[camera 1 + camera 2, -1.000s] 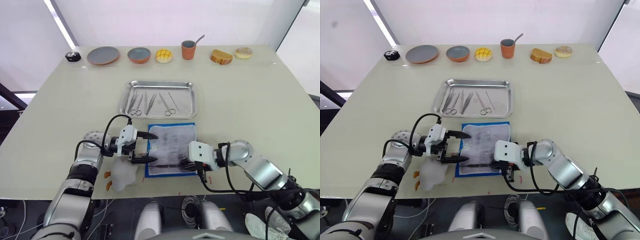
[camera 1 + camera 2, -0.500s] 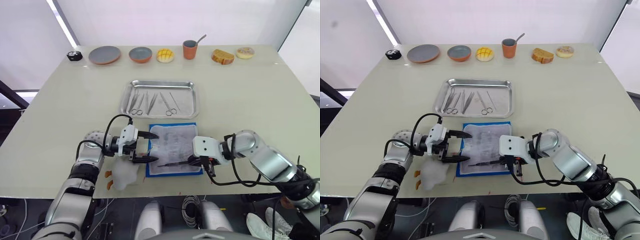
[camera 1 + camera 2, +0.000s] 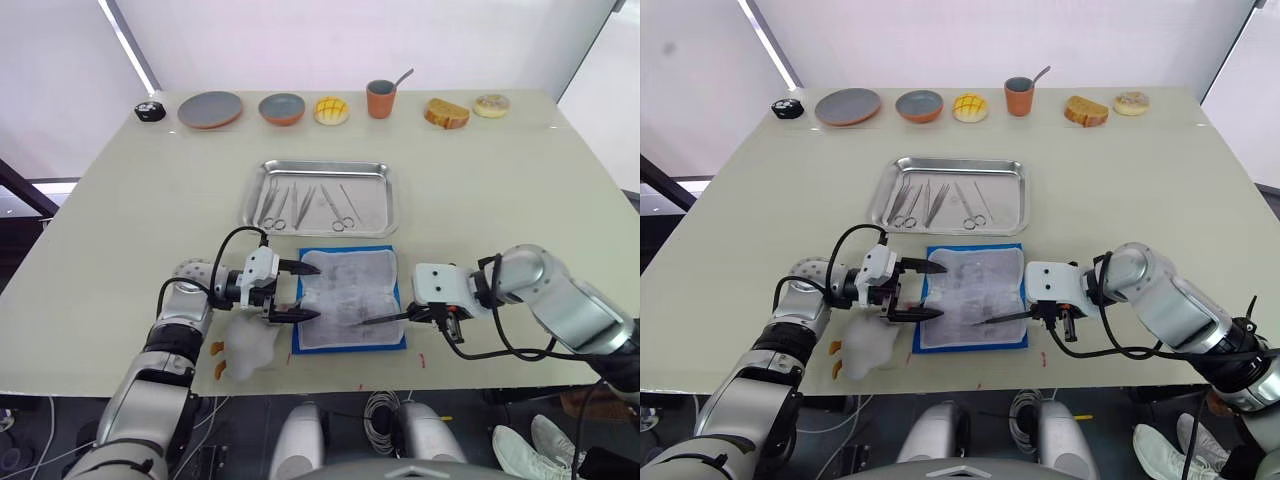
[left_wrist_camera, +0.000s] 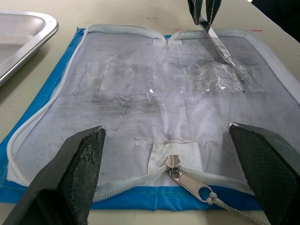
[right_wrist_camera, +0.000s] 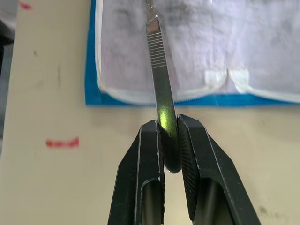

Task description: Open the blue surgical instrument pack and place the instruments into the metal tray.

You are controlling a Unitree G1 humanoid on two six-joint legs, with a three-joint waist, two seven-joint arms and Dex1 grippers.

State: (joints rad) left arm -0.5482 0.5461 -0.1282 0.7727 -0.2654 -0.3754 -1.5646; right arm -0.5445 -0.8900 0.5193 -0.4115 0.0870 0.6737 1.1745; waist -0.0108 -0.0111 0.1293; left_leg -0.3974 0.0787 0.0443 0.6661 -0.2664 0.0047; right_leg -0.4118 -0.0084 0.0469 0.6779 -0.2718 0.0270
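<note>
A: Where was the blue surgical instrument pack (image 3: 349, 300)?
B: We logged it lying opened flat on the table (image 3: 480, 190), near the front edge, just in front of the metal tray (image 3: 318, 197). Long axis ran roughly front to back, toward the tray. Pale grey-white lining faced up, blue border around it, white zipper tape on the rim, and a zipper pull (image 4: 187, 180) with a cord at the left edge.

A: Right gripper (image 5: 169, 140)?
B: Fingers pinched on one thin silver instrument (image 5: 159, 79), a flat handle with ribbed grip. We saw it held by its end just past the pack's right edge, lying nearly level, long axis left to right, and the far tip pointing toward the robot's left over the lining.

A: Left gripper (image 3: 302, 290)?
B: Spread wide, holding nothing. It sat at the pack's left edge, one finger (image 4: 77, 168) on each side of the zipper pull, pointing across the pack toward the right.

A: Tray contents?
B: We counted several instruments (image 3: 305, 203), scissors and forceps, lying side by side, mostly front to back, some slanted.

A: Anything else?
B: A white plush toy (image 3: 245, 348) just below the left gripper. Along the far edge, plates (image 3: 210, 109), a cup (image 3: 379, 99) and food items.
</note>
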